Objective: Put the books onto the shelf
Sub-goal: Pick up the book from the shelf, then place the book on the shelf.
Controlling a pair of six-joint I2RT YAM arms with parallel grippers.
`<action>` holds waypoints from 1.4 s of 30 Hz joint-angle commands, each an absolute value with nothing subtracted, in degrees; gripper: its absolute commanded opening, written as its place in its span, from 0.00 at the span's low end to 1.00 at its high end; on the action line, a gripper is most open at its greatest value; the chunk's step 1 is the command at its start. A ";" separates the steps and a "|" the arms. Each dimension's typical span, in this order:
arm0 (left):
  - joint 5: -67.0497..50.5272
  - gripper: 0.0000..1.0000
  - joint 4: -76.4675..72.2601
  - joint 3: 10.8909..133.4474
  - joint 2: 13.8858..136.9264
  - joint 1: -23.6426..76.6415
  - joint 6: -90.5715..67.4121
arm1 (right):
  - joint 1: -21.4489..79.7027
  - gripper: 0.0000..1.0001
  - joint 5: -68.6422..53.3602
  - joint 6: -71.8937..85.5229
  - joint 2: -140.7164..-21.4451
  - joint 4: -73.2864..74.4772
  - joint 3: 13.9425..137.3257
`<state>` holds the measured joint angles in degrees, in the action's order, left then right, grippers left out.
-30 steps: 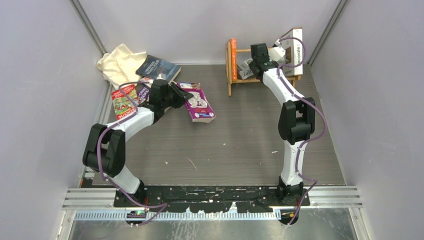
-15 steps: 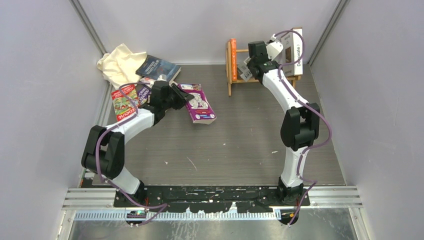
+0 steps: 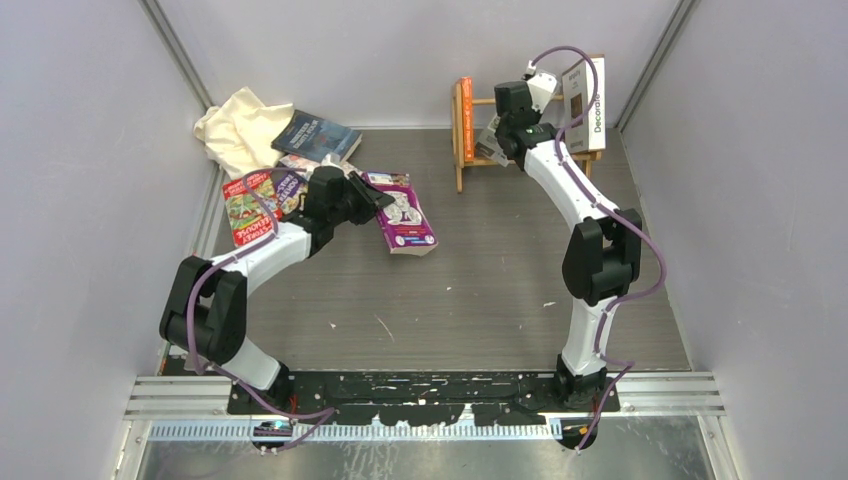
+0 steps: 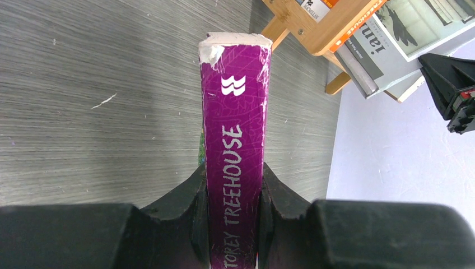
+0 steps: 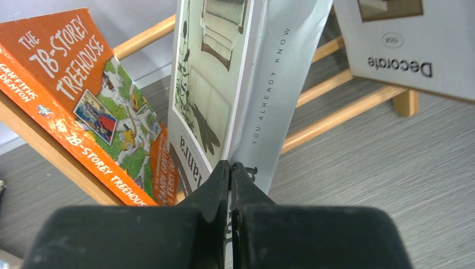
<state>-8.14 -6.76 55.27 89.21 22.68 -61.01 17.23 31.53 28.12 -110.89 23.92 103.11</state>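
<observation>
Left wrist view: the left gripper [image 4: 232, 185] has its two black fingers pressed against either side of a purple paperback [image 4: 235, 101]. It clamps the book across the spine, which reads "TREEHOUSE" in white and is scuffed pale at its far end. I cannot tell whether the book is clear of the surface. Beyond it lies the grey wood-grain table [image 4: 84, 84], and a corner of the wooden shelf [image 4: 305, 33] shows at the upper right. In the right wrist view the right gripper [image 5: 229, 168] has its fingers pressed almost together, pinching the lower edge of a grey-and-white book [image 5: 263, 84] that stands upright in the shelf. Just left of it an orange "78-Storey Treehouse" book [image 5: 84, 95] leans at the shelf's end frame. To the right, apart from the grey-and-white book, a white "Decorate" book [image 5: 403, 45] stands at the other end. The top external view puts the purple paperback left of the table's middle, well apart from the shelf at the back right. A dark blue book [image 3: 315, 135] and a cream cloth [image 3: 235, 125] sit at the back left, with a red-green book [image 3: 245, 205] just in front of them.
</observation>
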 commanded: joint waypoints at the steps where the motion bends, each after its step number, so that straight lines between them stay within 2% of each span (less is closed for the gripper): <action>1: -8.39 0.00 -10.77 57.26 85.18 22.85 -60.11 | 16.72 0.01 35.08 18.36 -106.94 17.28 103.35; 20: -9.23 0.00 -9.38 57.89 84.95 22.91 -57.70 | 15.26 0.01 39.62 -6.95 -109.55 -2.18 97.68; 42: -9.72 0.00 -16.07 53.83 85.81 22.86 -60.31 | 9.09 0.01 36.54 -12.51 -115.83 -7.39 99.33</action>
<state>-8.38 -7.20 53.67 88.31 22.76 -58.54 9.76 37.30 -11.03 -116.40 -1.45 97.19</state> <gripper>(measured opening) 0.276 0.056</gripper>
